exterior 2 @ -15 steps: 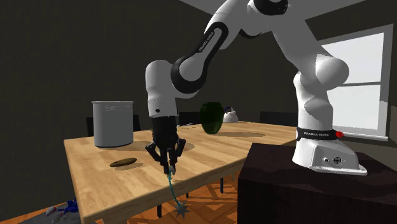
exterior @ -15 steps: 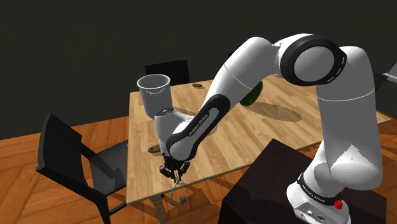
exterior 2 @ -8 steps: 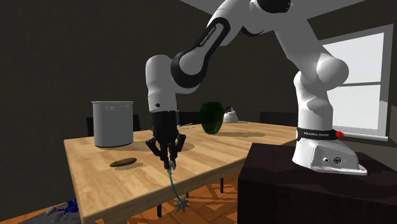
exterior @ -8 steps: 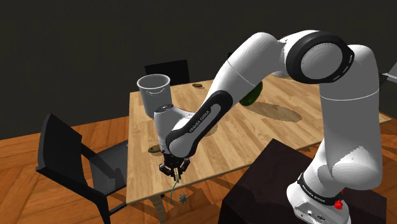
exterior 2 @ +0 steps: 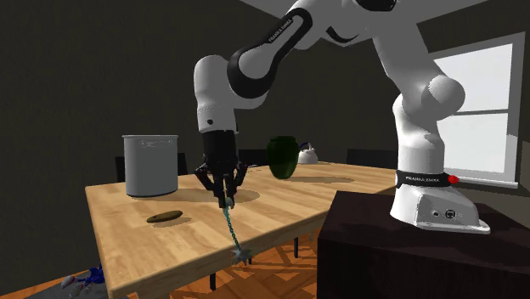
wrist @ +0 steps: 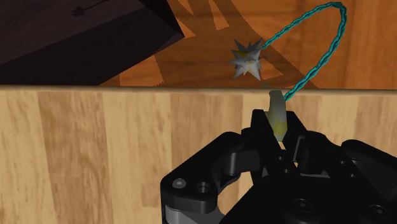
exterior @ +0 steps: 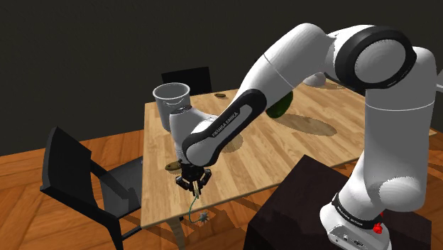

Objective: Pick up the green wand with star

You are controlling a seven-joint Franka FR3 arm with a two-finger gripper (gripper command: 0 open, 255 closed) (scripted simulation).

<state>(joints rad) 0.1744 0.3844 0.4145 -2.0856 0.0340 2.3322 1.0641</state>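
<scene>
I count one wooden table [exterior: 248, 167], two dark chairs [exterior: 67, 170] in the shoulder view, one grey bucket [exterior: 172, 105], one dark green vase [exterior 2: 281, 157], one star-tipped wand [exterior 2: 231, 229], one gripper [exterior 2: 225, 204], one white arm [exterior: 387, 142], one dark stand [exterior: 298, 206], one window [exterior 2: 484, 119].

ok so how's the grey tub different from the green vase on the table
The grey tub is pale, straight-walled and open-topped; the green vase is dark, rounded and narrows at its neck. The tub stands near the table's corner, the vase further along it. Both stand upright on the wooden table.
</scene>
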